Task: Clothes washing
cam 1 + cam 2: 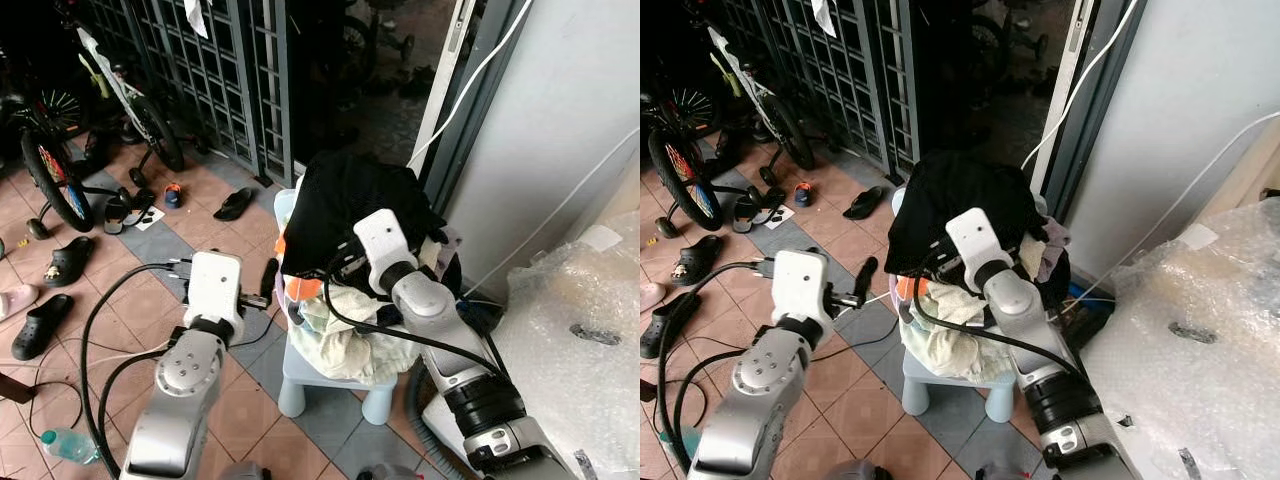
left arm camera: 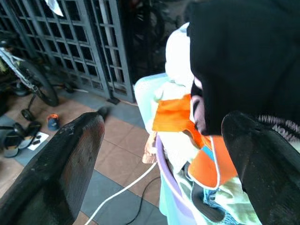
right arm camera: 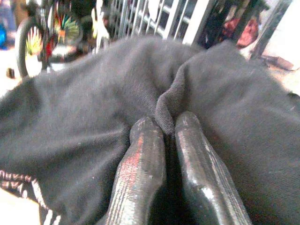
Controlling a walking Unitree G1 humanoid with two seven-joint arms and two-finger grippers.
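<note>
A black garment [image 1: 350,200] tops a heap of clothes in a purple-rimmed basket [image 2: 168,164], which stands on a small pale blue stool [image 1: 300,372]. My right gripper [image 3: 164,124] is shut on a raised fold of that black garment [image 3: 93,93], with both fingers pinching the cloth. An orange cloth [image 2: 176,115] and a cream cloth [image 1: 345,335] hang out below it. My left gripper [image 2: 164,126] stands open just left of the basket, level with the orange cloth, and holds nothing.
Bicycles [image 1: 50,160] and scattered sandals [image 1: 235,203] lie on the tiled floor to the left, before a metal grille gate [image 1: 200,70]. Bubble wrap [image 1: 580,330] bulks at the right by the wall. Cables and a water bottle [image 1: 65,443] lie near my left side.
</note>
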